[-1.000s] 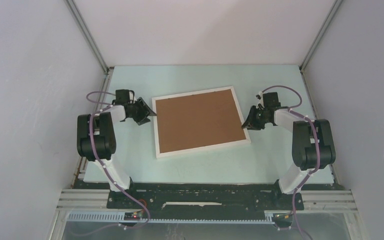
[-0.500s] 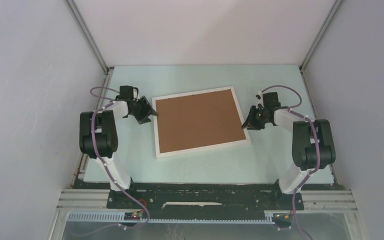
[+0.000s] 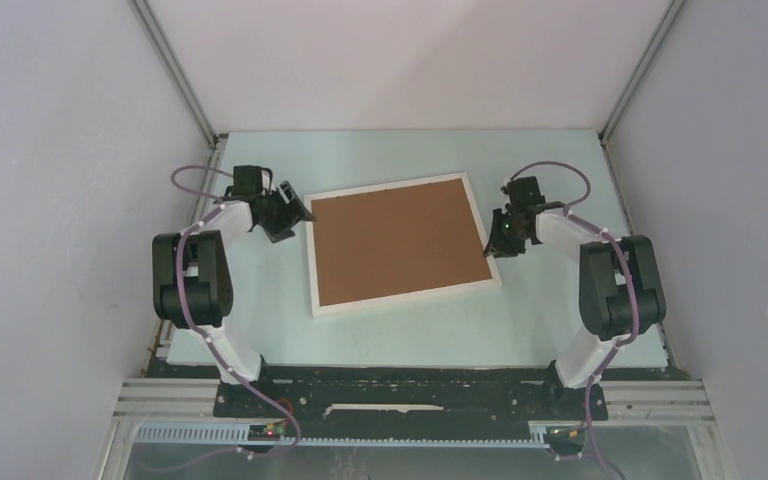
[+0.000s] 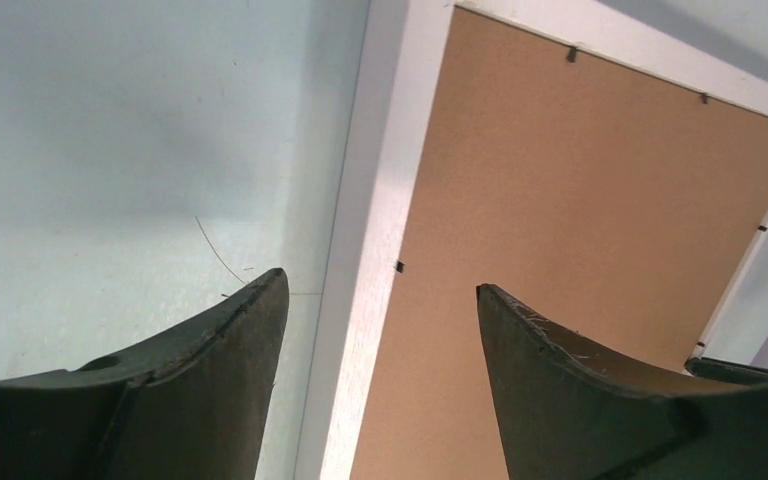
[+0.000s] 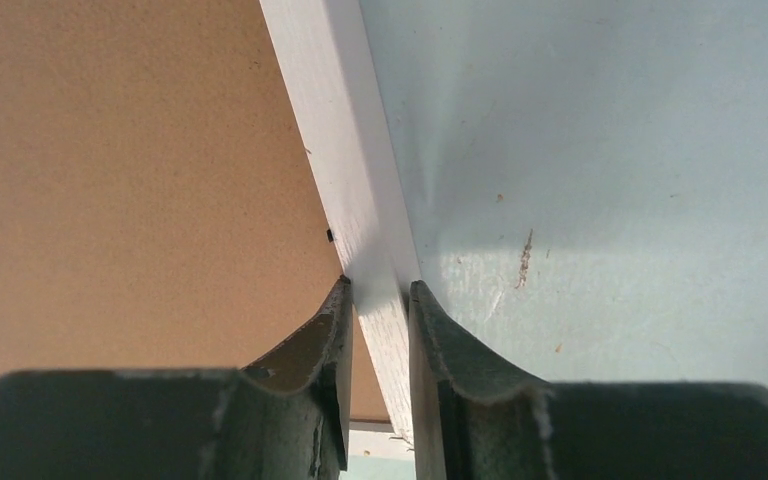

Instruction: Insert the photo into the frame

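The frame (image 3: 401, 296) lies flat mid-table with its back up, a brown backing board (image 3: 395, 240) filling it. The photo is out of view. My left gripper (image 3: 298, 214) hovers at the frame's left rail near the far corner. In the left wrist view it (image 4: 381, 280) is open, one finger over the table, the other over the board (image 4: 580, 200), and the white rail (image 4: 375, 200) runs between them untouched. My right gripper (image 3: 498, 240) is at the right rail. Seen from the right wrist, it (image 5: 380, 283) is shut on that rail (image 5: 330, 120), pinched from both sides.
Small dark retaining tabs (image 4: 399, 267) sit along the board's edges. The pale green table (image 3: 410, 330) is enclosed by grey walls on the left, right and far sides. Both arm bases stand on the black rail (image 3: 410, 395) at the near edge.
My left gripper has risen slightly and its jaws have spread wider. The right gripper turned slightly, still clamped on the right rail.
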